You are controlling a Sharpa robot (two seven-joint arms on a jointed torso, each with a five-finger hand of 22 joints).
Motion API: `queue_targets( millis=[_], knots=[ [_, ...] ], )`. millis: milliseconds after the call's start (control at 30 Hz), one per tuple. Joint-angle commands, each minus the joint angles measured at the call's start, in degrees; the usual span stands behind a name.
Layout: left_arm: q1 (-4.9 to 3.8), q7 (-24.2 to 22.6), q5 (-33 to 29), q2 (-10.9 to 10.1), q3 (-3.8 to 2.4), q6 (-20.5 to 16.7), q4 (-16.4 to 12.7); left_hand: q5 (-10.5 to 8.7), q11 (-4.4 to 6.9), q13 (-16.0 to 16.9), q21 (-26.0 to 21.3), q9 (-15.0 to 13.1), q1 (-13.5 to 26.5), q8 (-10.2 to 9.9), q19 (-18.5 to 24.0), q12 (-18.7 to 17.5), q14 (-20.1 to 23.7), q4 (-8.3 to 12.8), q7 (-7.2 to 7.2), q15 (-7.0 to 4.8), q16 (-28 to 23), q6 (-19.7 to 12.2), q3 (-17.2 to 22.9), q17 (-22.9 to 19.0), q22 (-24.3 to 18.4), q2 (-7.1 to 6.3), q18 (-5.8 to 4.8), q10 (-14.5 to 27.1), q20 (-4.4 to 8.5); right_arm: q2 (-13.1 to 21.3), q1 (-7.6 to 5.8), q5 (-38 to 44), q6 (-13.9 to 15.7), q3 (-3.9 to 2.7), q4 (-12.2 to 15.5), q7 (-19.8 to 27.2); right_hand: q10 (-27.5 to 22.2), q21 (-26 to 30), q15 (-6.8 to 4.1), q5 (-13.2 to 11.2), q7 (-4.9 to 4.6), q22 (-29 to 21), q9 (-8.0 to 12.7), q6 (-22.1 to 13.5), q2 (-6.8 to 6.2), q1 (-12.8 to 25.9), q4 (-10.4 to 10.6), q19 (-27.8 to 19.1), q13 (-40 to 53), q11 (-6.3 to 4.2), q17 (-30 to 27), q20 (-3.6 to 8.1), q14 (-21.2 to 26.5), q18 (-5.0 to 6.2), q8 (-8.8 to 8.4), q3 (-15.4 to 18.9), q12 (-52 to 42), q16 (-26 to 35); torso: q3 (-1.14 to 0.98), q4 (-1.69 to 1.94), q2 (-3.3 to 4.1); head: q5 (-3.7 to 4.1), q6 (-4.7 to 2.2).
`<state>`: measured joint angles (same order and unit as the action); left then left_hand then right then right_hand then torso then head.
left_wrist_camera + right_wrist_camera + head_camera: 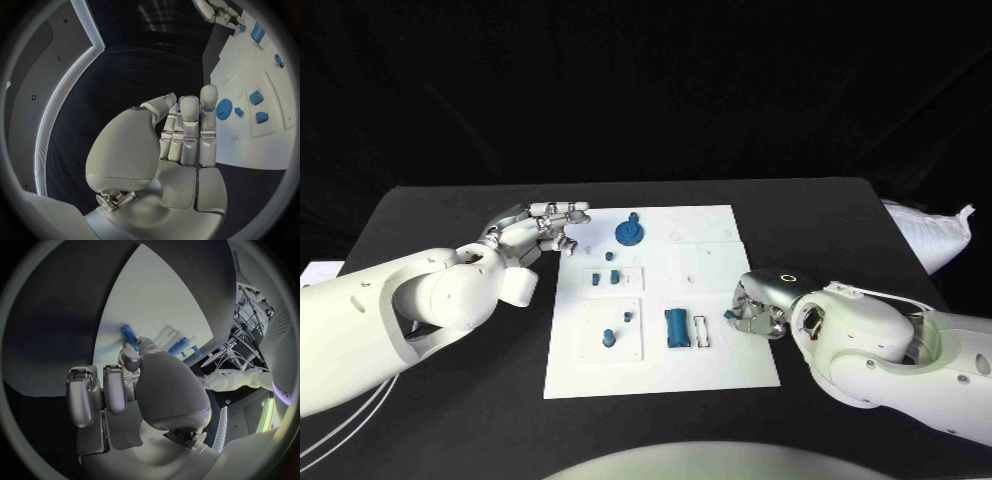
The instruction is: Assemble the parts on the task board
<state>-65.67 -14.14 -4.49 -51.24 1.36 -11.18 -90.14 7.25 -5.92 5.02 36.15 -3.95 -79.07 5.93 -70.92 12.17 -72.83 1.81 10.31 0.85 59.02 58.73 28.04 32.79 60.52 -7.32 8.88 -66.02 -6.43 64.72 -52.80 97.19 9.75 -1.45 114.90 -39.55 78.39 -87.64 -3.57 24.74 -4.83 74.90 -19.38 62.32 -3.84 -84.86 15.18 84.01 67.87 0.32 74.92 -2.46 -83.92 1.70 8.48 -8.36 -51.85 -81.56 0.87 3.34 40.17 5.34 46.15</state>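
I start nearest me, at the lower right of the head view: my right hand (759, 313) sits at the right edge of the task board (718, 370), fingers curled in. The right wrist view shows a small blue cylinder (129, 333) at its fingertips, apparently pinched, though I cannot be sure. Just left of that hand on the board lies a larger blue cylinder (676, 326) beside an outlined slot. Further up, small blue pieces (604, 277) stand mid-board, and a round blue disc (630, 233) lies near the top. My left hand (542, 228) hovers at the upper left edge, fingers straight and together, holding nothing. I judge a peg insertion is in hand; next it needs aligning over its hole.
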Motion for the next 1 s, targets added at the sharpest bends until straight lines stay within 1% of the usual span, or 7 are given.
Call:
queue_targets(
  millis=[33, 133, 267, 700, 767, 867, 1000],
  knots=[
    [0.1, -0.3, 0.2, 0.1, -0.02, 1.1, -0.1, -0.08, 0.14, 0.1, -0.3, 0.1, 0.1, 0.3, 0.5, 0.1, 0.4, 0.0, 0.09, -0.12, -0.3, -0.1, -0.3, 0.0, -0.1, 0.43, 1.0, 0.4, 0.0, 0.4, -0.43, -10.8, 6.6, 0.05, 0.7, -0.9, 0.2, 0.0, -0.2, 0.4, -0.09, 12.4, -0.5, 0.4, -1.03, 0.9, -4.9, 4.0, -0.3, -0.3, 1.4, -0.07, -3.5, -0.85, 0.31, -7.0, 0.3, 0.2, 0.02, 0.05, 0.1, -0.09, -0.17],
    [0.13, -0.3, 0.2, 0.1, -0.01, 1.1, -0.1, -0.06, 0.14, 0.0, -0.3, 0.1, 0.1, 0.3, 0.5, 0.2, 0.4, 0.0, 0.09, -0.11, -0.3, -0.2, -0.4, -0.1, -0.1, 0.47, 1.0, 0.5, -0.01, 0.6, -0.91, -12.9, 8.2, -0.04, 1.4, -0.5, 0.3, 0.0, -0.2, 0.0, -0.08, 12.4, -0.7, 0.3, -1.56, 1.7, -4.9, 4.0, -0.2, -0.26, 1.4, -0.1, -3.5, -0.85, 0.32, -8.0, 0.2, 0.2, -0.02, 0.04, 0.16, -0.19, -0.14],
    [0.15, -0.3, 0.2, 0.1, -0.01, 1.1, -0.1, -0.06, 0.14, 0.0, -0.3, 0.1, 0.1, 0.3, 0.5, 0.2, 0.4, 0.0, 0.09, -0.11, -0.3, -0.2, -0.4, -0.1, -0.1, 0.47, 1.0, 0.5, -0.01, 0.6, -1.2, -14.5, 9.0, -0.1, 1.9, -0.3, 0.4, 0.0, -0.2, -0.3, -0.05, 12.4, -0.8, 0.3, -1.9, 2.3, -4.9, 4.0, -0.1, -0.24, 1.4, -0.11, -3.5, -0.85, 0.37, -8.7, 0.1, 0.2, -0.04, 0.03, 0.19, -0.21, -0.1],
    [0.17, -0.3, 0.2, 0.1, -0.01, 1.2, -0.2, -0.06, 0.14, 0.0, -0.3, 0.1, 0.1, 0.3, 0.5, 0.2, 0.4, 0.0, 0.09, -0.1, -0.3, -0.2, -0.4, -0.1, -0.1, 0.5, 1.0, 0.5, -0.01, -1.1, -1.34, -17.0, 7.7, -0.12, 1.7, -0.8, 0.8, 0.0, -0.24, -1.5, 0.1, 12.5, -1.3, 0.5, -2.95, 4.8, -4.7, 4.1, 0.2, -0.32, 1.6, -0.09, -3.6, -0.87, 0.6, -10.0, -0.5, 0.1, 0.02, 0.07, 0.12, -0.18, 0.16],
    [0.17, -0.3, 0.3, 0.1, -0.01, 1.2, -0.2, -0.06, 0.14, 0.0, -0.3, 0.1, 0.1, 0.3, 0.5, 0.2, 0.4, 0.0, 0.09, -0.1, -0.3, -0.2, -0.4, -0.1, -0.1, 0.5, 1.0, 0.5, -0.01, -1.5, -1.32, -17.2, 7.4, -0.11, 1.5, -1.1, 0.9, 0.0, -0.26, -1.2, 0.19, 12.5, -1.4, 0.6, -3.19, 5.9, -4.3, 4.1, 0.3, -0.37, 1.7, -0.09, -3.6, -0.87, 0.68, -10.0, -0.7, 0.1, 0.03, 0.07, 0.12, -0.21, 0.2],
    [0.17, -0.3, 0.3, 0.1, -0.01, 1.2, -0.3, -0.06, 0.14, 0.0, -0.3, 0.1, 0.1, 0.3, 0.5, 0.2, 0.4, 0.0, 0.09, -0.1, -0.3, -0.2, -0.4, -0.1, -0.1, 0.5, 1.0, 0.5, -0.01, -2.2, -1.28, -17.5, 7.5, -0.1, 1.1, -1.4, 1.4, -0.2, -0.28, 0.2, 0.31, 12.7, -1.6, 0.9, -3.55, 8.8, -2.8, 4.2, 0.5, -0.42, 2.0, -0.06, -3.7, -0.93, 0.88, -8.9, -0.9, -0.1, 0.02, 0.02, 0.15, -0.3, 0.2],
    [0.17, -0.3, 0.3, 0.1, -0.01, 1.2, -0.3, -0.06, 0.14, 0.0, -0.3, 0.1, 0.1, 0.3, 0.5, 0.2, 0.4, 0.0, 0.09, -0.1, -0.3, -0.2, -0.4, -0.1, -0.1, 0.5, 1.0, 0.5, -0.01, -2.8, -1.27, -17.5, 7.0, -0.1, 0.9, -1.7, 1.9, -0.5, -0.51, 2.1, 0.7, 13.0, -2.0, 1.7, -3.46, 11.7, -1.2, 4.5, 0.9, -0.72, 2.4, 0.1, -3.8, -1.03, 1.3, -7.2, -1.7, -0.4, 0.01, 0.03, 0.11, -0.33, 0.26]
  ],
)
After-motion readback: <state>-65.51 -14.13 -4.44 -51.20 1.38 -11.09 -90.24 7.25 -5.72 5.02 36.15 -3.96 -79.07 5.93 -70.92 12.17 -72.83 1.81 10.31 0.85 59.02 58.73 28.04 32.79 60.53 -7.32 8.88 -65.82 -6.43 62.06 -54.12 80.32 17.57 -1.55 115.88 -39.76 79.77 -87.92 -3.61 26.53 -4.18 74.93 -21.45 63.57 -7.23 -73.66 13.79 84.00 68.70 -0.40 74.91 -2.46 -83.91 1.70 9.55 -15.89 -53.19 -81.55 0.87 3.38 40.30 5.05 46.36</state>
